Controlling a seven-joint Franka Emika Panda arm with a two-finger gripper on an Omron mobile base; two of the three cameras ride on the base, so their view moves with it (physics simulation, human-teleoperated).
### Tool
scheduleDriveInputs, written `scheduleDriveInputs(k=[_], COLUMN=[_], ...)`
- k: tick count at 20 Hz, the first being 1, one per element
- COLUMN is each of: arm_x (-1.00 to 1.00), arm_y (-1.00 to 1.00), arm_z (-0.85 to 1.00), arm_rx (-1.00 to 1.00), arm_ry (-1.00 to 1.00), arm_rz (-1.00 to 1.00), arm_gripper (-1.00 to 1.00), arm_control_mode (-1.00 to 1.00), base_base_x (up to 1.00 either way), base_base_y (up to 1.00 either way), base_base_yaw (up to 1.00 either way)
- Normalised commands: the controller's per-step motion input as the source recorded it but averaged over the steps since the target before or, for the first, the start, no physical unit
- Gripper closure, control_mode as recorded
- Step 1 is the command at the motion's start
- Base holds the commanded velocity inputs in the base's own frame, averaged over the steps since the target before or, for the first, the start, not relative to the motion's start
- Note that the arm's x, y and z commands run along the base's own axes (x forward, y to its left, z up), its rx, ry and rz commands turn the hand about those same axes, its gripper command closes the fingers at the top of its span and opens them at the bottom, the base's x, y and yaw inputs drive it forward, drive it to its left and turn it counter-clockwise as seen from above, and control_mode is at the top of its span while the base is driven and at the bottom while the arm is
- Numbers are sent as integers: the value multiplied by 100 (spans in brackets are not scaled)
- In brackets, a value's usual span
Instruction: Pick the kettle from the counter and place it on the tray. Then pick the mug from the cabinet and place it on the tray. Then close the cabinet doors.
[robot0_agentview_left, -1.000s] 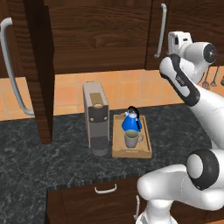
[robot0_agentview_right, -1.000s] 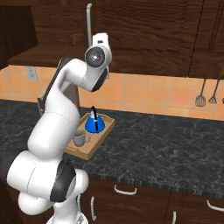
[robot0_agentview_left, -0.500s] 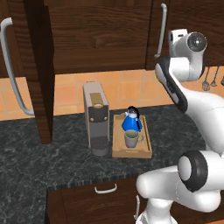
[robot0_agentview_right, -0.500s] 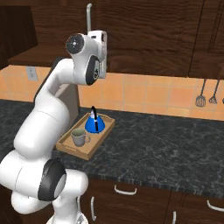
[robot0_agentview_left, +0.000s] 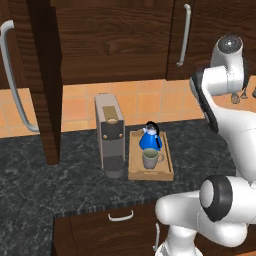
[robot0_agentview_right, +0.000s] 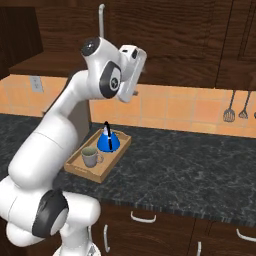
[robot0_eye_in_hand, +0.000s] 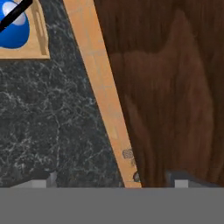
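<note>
The blue kettle (robot0_agentview_left: 149, 139) and the grey-beige mug (robot0_agentview_left: 150, 159) both stand on the wooden tray (robot0_agentview_left: 167, 159), which rests on the dark counter (robot0_agentview_left: 60, 185). In the right base view the kettle (robot0_agentview_right: 108, 141) sits behind the mug (robot0_agentview_right: 90, 156). My gripper (robot0_eye_in_hand: 113, 181) is open and holds nothing. It points down along a dark wood cabinet door (robot0_eye_in_hand: 175, 87), above the counter and right of the tray. One cabinet door (robot0_agentview_left: 47, 80) stands swung out toward me, edge-on. The panel (robot0_agentview_left: 115, 40) to its right lies flush.
A grey coffee machine (robot0_agentview_left: 110, 132) stands left of the tray. Utensils (robot0_agentview_right: 235, 111) hang on the orange tiled wall to the right. Drawer fronts with small handles (robot0_agentview_left: 121, 216) run below the counter. My raised arm (robot0_agentview_right: 65, 125) is right of the tray.
The jaws have spread from partly closed to wide open. The hand has swung right and turned along the cabinet front. Kettle, mug and tray have not moved.
</note>
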Motion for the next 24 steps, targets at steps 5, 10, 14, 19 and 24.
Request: scheduleDriveInputs(k=[5, 10, 14, 19, 24], arm_x=[-83, -98, -94, -30, -25], arm_y=[-12, 0, 0, 1, 0], arm_z=[-70, -49, 0, -10, 0], arm_rx=[2, 1, 8, 2, 5], arm_ry=[4, -3, -10, 3, -1], arm_rz=[-22, -12, -1, -1, 0], arm_gripper=[-100, -100, -100, -100, -100], arm_control_mode=[-100, -100, -100, -100, -100], base_base_x=[0, 0, 0, 0, 0], base_base_y=[0, 0, 0, 0, 0], base_base_yaw=[0, 0, 0, 0, 0])
